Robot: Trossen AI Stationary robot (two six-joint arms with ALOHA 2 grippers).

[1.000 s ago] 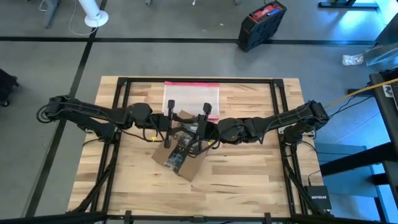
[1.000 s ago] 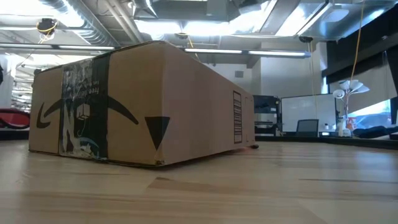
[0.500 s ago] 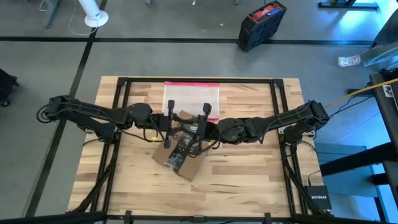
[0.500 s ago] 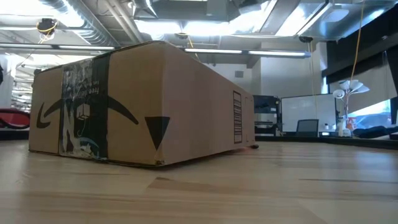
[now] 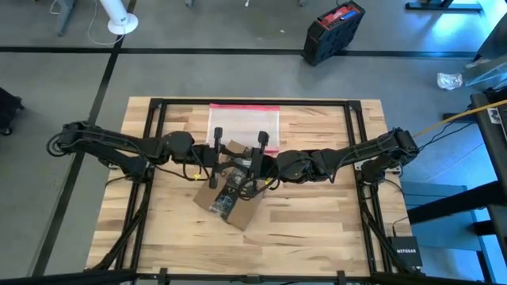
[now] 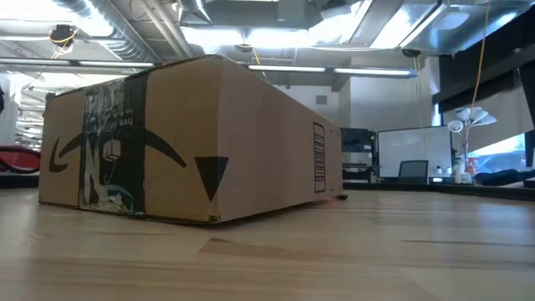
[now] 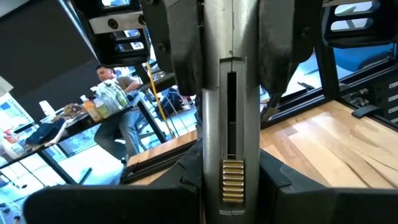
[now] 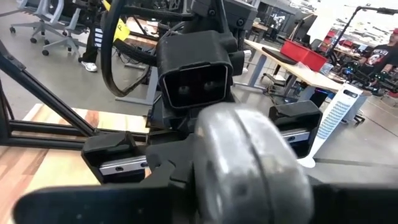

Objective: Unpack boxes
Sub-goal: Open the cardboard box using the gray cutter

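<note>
A brown cardboard box with a black tape strip lies flat on the wooden table; the low view shows its side and smile logo. Above its far end my two grippers meet tip to tip. A grey metal cutter with a gold ribbed slider spans level between them. My left gripper is shut on one end of it. My right gripper is shut on the other end. My left gripper pinches the cutter's end by the gold slider between its two fingers. The fingers are level and lie along the cutter, coming from the table's left. The cutter is lifted clear above the box. My right gripper has its two fingers on either side of the cutter's opposite end. The fingers come nearly level from the table's right, along the cutter. In its own wrist view the cutter's rounded end hides the place of contact.
A clear plastic pouch with a pink-red edge lies flat at the table's far edge, just beyond the grippers. A black and red case stands on the floor beyond the table. Bare wood lies to the box's near, left and right.
</note>
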